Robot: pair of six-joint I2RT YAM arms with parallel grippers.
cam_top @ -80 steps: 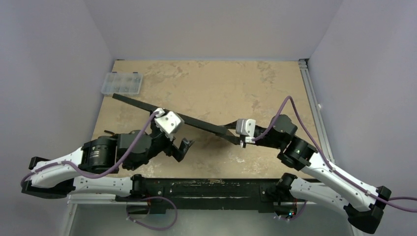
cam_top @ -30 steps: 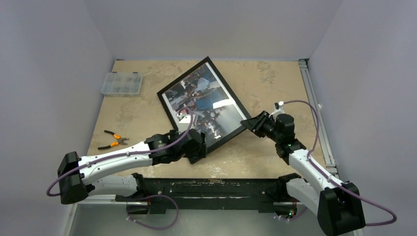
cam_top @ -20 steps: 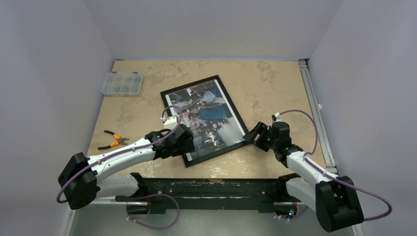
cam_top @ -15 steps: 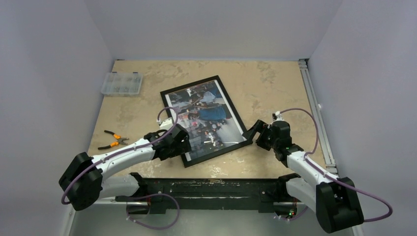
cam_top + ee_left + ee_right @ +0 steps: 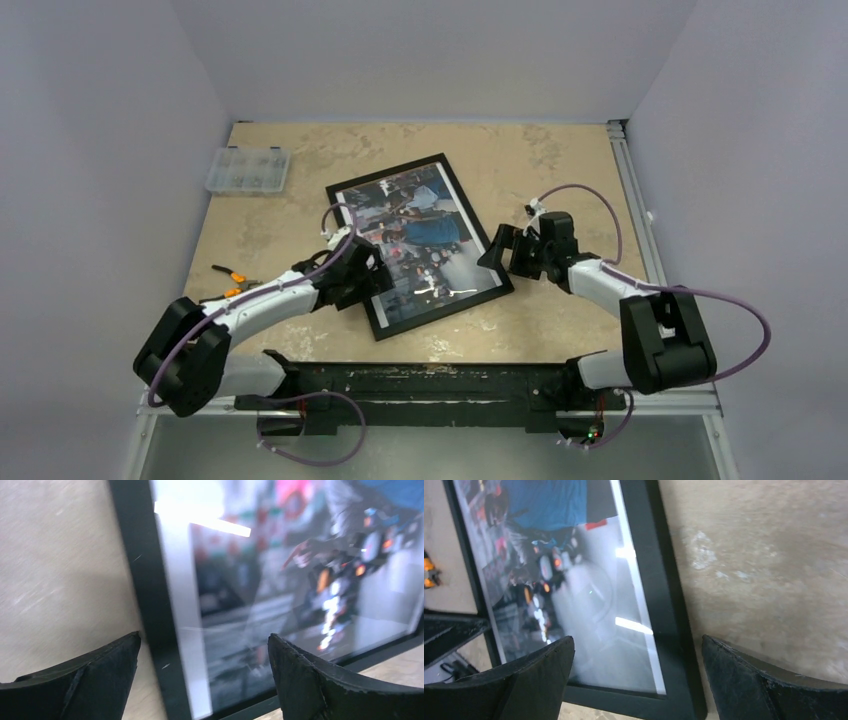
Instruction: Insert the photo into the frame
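Only overhead shows the parts box (image 5: 247,168); wrist views show both jaws released over the frame (image 5: 664,605).

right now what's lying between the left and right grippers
The frame, with the photo inside, lies flat between the left gripper and the right gripper; the top view shows it.

You have one frame (image 5: 445,311) to count, and one photo (image 5: 420,225). There is one table (image 5: 560,170). Add one clear plastic box (image 5: 248,169) with small compartments, and one pair of orange-handled pliers (image 5: 232,276), only partly visible. You see two arms, the left arm (image 5: 265,298) and the right arm (image 5: 600,280). That gives you two grippers, the left gripper (image 5: 203,637) and the right gripper (image 5: 638,640), each showing two black fingers, four in all.
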